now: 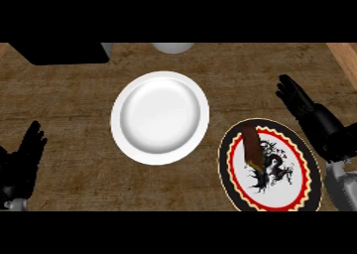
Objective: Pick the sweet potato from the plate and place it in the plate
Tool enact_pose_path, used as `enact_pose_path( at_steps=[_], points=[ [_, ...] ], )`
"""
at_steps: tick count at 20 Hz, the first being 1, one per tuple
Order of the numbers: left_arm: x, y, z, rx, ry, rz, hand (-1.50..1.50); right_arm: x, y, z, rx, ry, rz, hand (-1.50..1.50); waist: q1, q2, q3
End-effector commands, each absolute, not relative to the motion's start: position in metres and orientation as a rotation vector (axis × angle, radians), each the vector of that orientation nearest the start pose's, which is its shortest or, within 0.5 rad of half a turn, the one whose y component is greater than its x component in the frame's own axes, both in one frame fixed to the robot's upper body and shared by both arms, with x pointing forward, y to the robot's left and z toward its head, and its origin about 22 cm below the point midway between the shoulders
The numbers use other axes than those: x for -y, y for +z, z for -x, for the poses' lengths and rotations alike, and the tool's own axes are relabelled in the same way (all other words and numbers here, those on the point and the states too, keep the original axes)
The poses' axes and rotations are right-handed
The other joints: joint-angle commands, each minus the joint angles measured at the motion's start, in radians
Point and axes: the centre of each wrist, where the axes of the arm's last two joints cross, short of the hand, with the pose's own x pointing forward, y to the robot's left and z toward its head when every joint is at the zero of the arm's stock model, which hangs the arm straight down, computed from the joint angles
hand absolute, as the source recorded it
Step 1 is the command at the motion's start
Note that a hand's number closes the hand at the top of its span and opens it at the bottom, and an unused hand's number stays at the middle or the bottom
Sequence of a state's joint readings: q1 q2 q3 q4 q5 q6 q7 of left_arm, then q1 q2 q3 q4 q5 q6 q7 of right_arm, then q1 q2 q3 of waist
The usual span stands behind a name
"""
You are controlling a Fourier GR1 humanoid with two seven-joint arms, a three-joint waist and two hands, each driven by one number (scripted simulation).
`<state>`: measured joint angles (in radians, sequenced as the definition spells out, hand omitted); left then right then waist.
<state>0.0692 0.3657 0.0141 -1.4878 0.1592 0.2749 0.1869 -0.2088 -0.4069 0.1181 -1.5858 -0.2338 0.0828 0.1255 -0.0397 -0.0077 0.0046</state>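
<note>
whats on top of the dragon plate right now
A sweet potato lies on the dragon plate, along its left side, covering part of the pattern. The right hand is beside the plate, open, not touching the potato.

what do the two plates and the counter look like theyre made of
White plate: likely glazed ceramic, smooth with a soft sheen. Patterned plate: probably printed ceramic, red scalloped band, black dragon on white. Counter: wood, brown streaky grain, matte.
</note>
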Motion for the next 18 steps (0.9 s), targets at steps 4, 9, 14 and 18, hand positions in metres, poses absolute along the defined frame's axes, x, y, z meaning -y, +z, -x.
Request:
enact_pose_path(
  at_steps=[4,9,14,18],
  points=[
    [-0.296,0.043,-0.27,1.506,-0.105,-0.341,0.0,0.197,0.101,-0.31,1.677,0.041,0.08,-1.5,0.03,0.01,-0.007],
    [-0.278,0.052,-0.274,1.543,-0.197,-0.273,0.0,0.246,0.088,-0.312,1.542,0.803,0.726,1.5,0.034,0.011,-0.03],
    [-0.264,0.056,-0.301,1.56,-0.209,-0.223,0.0,0.118,0.017,-0.279,1.59,0.336,0.611,-1.5,0.032,0.013,-0.006],
    [-0.257,0.048,-0.3,1.559,-0.203,-0.225,0.0,0.13,0.001,-0.26,1.567,0.463,0.813,-1.5,0.029,0.007,-0.006]
  ],
)
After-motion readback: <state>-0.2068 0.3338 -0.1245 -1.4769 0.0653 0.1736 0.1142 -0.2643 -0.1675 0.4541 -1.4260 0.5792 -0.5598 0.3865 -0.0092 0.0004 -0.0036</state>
